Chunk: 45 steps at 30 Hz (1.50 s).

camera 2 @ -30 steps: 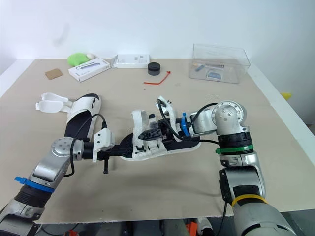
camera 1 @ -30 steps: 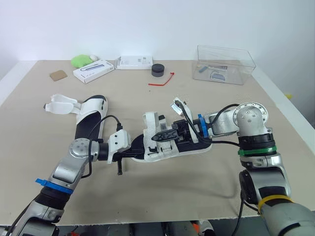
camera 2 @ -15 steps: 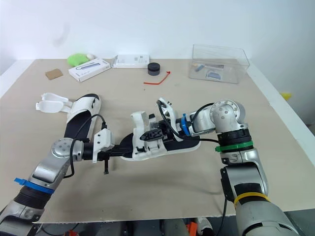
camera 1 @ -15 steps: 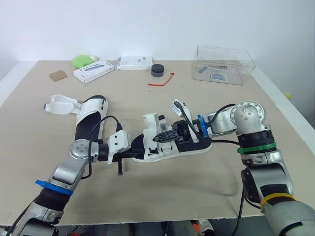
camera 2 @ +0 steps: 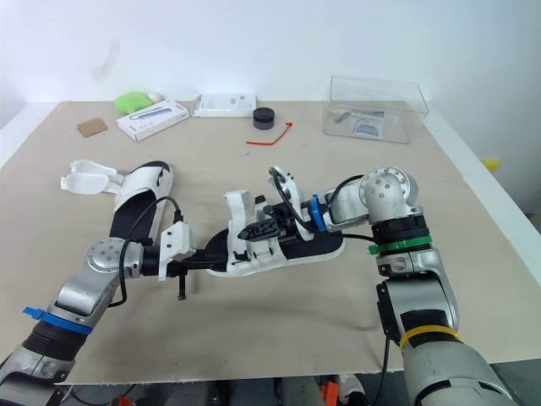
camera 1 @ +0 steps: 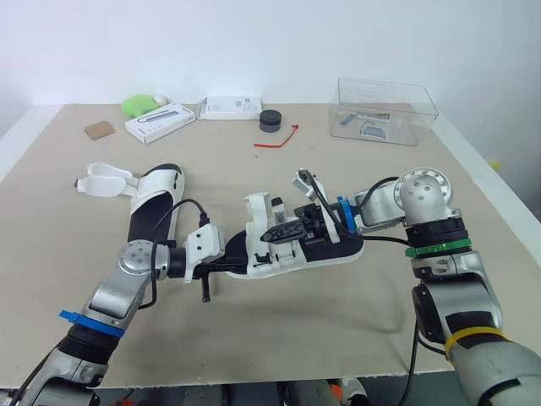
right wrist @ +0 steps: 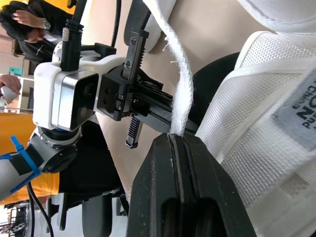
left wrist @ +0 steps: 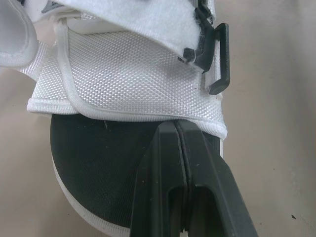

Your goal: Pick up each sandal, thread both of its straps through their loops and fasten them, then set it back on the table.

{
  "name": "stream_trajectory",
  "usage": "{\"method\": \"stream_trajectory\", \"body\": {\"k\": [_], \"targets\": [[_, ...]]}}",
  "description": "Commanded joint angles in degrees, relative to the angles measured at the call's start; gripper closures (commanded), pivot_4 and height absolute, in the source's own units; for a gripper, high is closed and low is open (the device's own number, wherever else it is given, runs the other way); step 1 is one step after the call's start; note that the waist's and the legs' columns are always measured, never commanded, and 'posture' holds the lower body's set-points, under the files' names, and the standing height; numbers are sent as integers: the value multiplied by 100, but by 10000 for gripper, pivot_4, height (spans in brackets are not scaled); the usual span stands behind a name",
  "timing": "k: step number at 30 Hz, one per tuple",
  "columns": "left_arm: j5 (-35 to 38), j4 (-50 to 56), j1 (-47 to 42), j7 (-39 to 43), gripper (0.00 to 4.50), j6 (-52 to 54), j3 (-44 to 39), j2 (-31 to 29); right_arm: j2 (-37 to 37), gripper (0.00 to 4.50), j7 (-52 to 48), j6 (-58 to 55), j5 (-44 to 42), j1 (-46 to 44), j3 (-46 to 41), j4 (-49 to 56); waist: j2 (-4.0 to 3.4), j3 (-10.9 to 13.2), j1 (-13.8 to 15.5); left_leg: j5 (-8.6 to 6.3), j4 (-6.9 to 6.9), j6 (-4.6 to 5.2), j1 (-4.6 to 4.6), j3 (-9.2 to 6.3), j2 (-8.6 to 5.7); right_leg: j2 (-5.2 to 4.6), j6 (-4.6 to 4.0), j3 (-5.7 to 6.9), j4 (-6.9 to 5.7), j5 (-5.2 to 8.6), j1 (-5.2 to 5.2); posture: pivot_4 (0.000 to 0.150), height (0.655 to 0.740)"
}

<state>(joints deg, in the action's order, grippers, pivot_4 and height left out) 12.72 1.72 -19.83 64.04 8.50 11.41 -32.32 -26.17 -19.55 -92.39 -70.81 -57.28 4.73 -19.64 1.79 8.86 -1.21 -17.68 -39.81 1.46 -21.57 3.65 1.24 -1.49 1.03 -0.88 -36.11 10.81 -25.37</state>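
Note:
One white sandal with a black footbed (camera 1: 321, 247) lies mid-table between both grippers. My left gripper (camera 1: 240, 263) is shut at the edge of its strap, where white mesh meets the black footbed (left wrist: 98, 163). A black strap loop (left wrist: 218, 61) hangs off that sandal's side. My right gripper (camera 1: 282, 232) is shut on a white strap (right wrist: 180, 98) that stands up over the footbed. The second sandal (camera 1: 155, 205) lies flat at the left with its straps (camera 1: 106, 180) spread out loose.
At the back stand a clear plastic box (camera 1: 387, 110), a black puck (camera 1: 270, 120), a red tie (camera 1: 279, 139), two white boxes (camera 1: 161, 121) (camera 1: 230, 106), a green object (camera 1: 139, 104) and a brown card (camera 1: 100, 129). A person (right wrist: 29, 19) is off to one side of me.
My right arm has dipped slightly, the held strap staying about where it was. The left arm and both sandals stay where they were.

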Motion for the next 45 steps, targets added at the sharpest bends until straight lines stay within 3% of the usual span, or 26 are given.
{"method": "stream_trajectory", "body": {"k": [1, 14, 26, 27, 32, 33, 43, 44, 45], "targets": [[-87, 34, 91, 56, 45000, 13, 125, -71, -36, 44266, 118, -11, -342, -127, -44, 5, 0, 0, 0, 0, 0, 0, 0, 0, 0, 0, 0, 0, 0, 0, 0, 1500, 7400], [-105, 48, 105, 53, 45000, 15, 116, -107, -104, 44266, 468, -11, -259, 284, 264, 254, 0, 0, -1, 0, 2, 0, -1, 0, 1, 0, 0, -2, 2, 0, 0, 1500, 7400], [-123, 61, 135, 23, 45000, 25, 101, -117, -216, 44266, -105, -11, 559, 568, 519, 1944, 0, -1, 0, -1, 5, 2, 0, -3, 2, 1, 0, 1, 4, 3, 0, 1500, 7400], [-126, 56, 133, 19, 45000, 22, 102, -112, -238, 38301, -180, -11, 580, 583, 525, 2066, -1, -1, -1, -2, 6, 3, 0, -2, 2, 1, 0, 1, 4, 4, 0, 1500, 7400], [-135, 54, 127, -5, 45000, 18, 109, -94, -195, 18574, -339, -11, 774, 494, 356, 2265, 0, -1, 0, -2, 6, 3, 0, -4, 2, 1, -1, 3, 5, 5, -1, 1500, 7400], [-133, 56, 127, -9, 45000, 19, 109, -91, -146, 12470, -333, -11, 815, 414, 278, 2206, 0, -1, 0, -2, 6, 3, 0, -4, 2, 1, -1, 2, 5, 5, 0, 1500, 7400], [-143, 52, 137, -43, 45000, 0, 145, -48, 191, 11590, -508, 401, 1763, -210, 128, 1298, -1, 0, 1, -2, 6, 3, 2, -1, 1, 0, -1, 8, 2, 5, -1, 1500, 7400], [-143, 59, 147, -48, 45000, -1, 143, -50, 226, 16887, -527, 405, 1816, -215, 104, 1265, -1, 0, 1, -2, 6, 3, 1, -1, 1, -1, -1, 8, 2, 5, -1, 1500, 7400], [-141, 67, 161, -51, 45000, -2, 136, -58, 266, 17478, -547, 382, 1846, -210, 73, 1260, -1, 0, 1, -2, 6, 2, 1, -1, 1, -1, -1, 8, 2, 5, -1, 1500, 7400]]}}
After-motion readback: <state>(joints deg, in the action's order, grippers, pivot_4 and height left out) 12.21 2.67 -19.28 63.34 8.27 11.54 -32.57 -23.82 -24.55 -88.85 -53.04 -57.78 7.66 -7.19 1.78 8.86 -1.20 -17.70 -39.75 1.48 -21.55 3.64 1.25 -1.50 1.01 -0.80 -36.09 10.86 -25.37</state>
